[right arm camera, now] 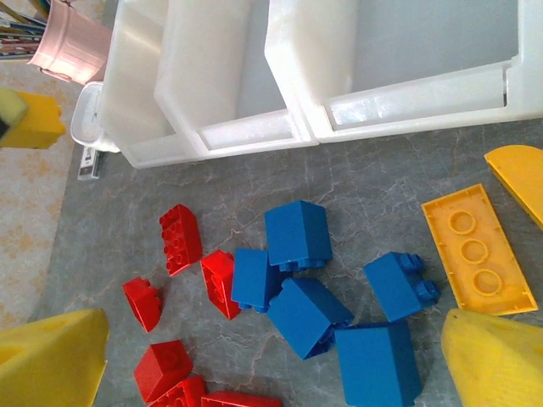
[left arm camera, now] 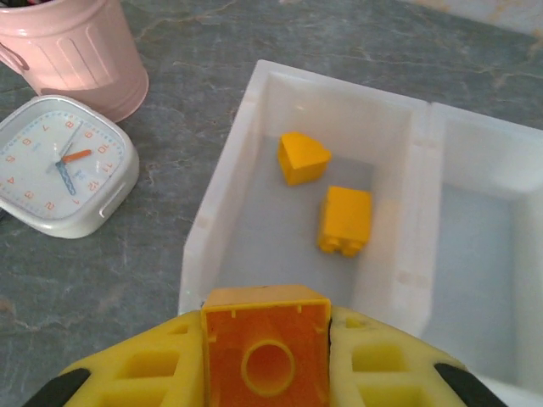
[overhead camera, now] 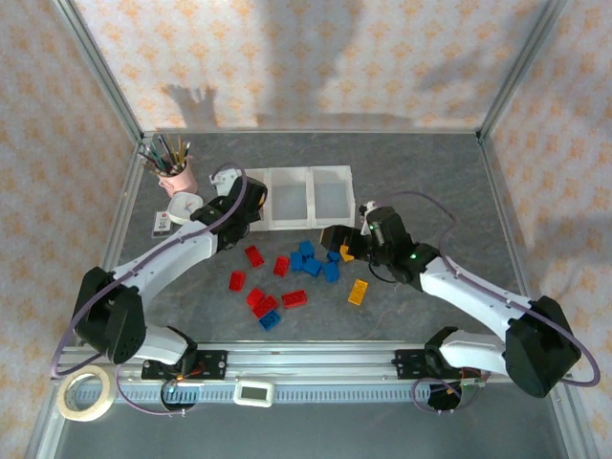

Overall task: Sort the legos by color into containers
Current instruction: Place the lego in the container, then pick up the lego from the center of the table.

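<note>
My left gripper (left arm camera: 265, 398) is shut on an orange lego (left arm camera: 265, 352) and holds it over the near edge of the leftmost container (left arm camera: 222, 199), where two yellow legos (left arm camera: 303, 158) (left arm camera: 344, 220) lie. From above, this gripper (overhead camera: 251, 208) sits at the left end of the row of three white containers (overhead camera: 310, 196). My right gripper (right arm camera: 271, 365) hangs open above a cluster of blue legos (right arm camera: 307, 314), with red legos (right arm camera: 180, 239) to their left and a flat yellow plate (right arm camera: 478, 250) to their right. Seen from above, the right gripper (overhead camera: 337, 239) is just in front of the containers.
A pink cup of pens (overhead camera: 176, 177) and a white clock (left arm camera: 64, 174) stand left of the containers. Red legos (overhead camera: 253, 255), blue ones (overhead camera: 313, 266) and a yellow plate (overhead camera: 358, 292) lie scattered mid-table. A tape roll (overhead camera: 83, 393) rests at the near left.
</note>
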Robot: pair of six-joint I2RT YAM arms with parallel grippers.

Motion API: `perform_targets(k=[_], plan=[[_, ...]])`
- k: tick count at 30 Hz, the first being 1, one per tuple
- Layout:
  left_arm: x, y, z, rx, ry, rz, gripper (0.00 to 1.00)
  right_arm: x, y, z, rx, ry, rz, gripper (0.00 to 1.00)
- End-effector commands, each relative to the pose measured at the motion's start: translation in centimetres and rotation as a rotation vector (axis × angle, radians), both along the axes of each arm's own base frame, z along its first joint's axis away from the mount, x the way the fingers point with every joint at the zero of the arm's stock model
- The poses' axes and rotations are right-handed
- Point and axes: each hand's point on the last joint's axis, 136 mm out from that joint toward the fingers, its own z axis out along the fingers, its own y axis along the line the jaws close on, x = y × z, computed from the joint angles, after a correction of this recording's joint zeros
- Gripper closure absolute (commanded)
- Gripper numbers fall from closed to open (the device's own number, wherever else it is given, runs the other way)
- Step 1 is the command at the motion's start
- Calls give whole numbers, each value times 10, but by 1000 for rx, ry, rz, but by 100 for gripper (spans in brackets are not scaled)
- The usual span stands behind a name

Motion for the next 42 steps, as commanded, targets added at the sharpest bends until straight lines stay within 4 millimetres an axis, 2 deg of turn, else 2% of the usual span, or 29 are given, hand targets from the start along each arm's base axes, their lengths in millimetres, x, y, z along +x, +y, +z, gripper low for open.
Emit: perform_targets(k=[1, 2, 6, 10, 16, 20, 24, 28, 29, 32, 38, 42], plan=[[23, -1, -9, 21, 21, -38, 73, 11, 8, 21, 50, -63, -16, 0], [28, 0, -13, 26, 31, -40, 73, 13, 8, 14, 37, -49, -21, 0], [48, 2, -30, 49, 63, -39, 73, 18, 7, 14, 27, -58, -40, 0], [60, 8, -42, 66, 97, -25, 70, 21, 8, 13, 15, -61, -41, 0], [65, 9, -50, 75, 112, -32, 52, 24, 4, 13, -11, -67, -58, 0], [66, 9, -46, 77, 114, -38, 47, 25, 1, 13, -26, -74, -68, 0], [63, 1, -27, 25, 91, -66, 47, 27, -10, 15, -63, -80, -107, 0], [53, -20, -4, -64, 48, -142, 46, 27, -27, 9, -98, -59, -160, 0], [48, -27, 3, -75, 36, -161, 46, 26, -33, 16, -86, -73, -178, 0], [32, -50, 21, -102, -2, -218, 46, 24, -48, 13, -87, -58, -220, 0], [0, -112, 39, -215, -42, -352, 45, 18, -81, 0, -124, -19, -295, 0], [-17, -155, 42, -304, -49, -418, 45, 12, -94, -4, -135, -12, -322, 0]])
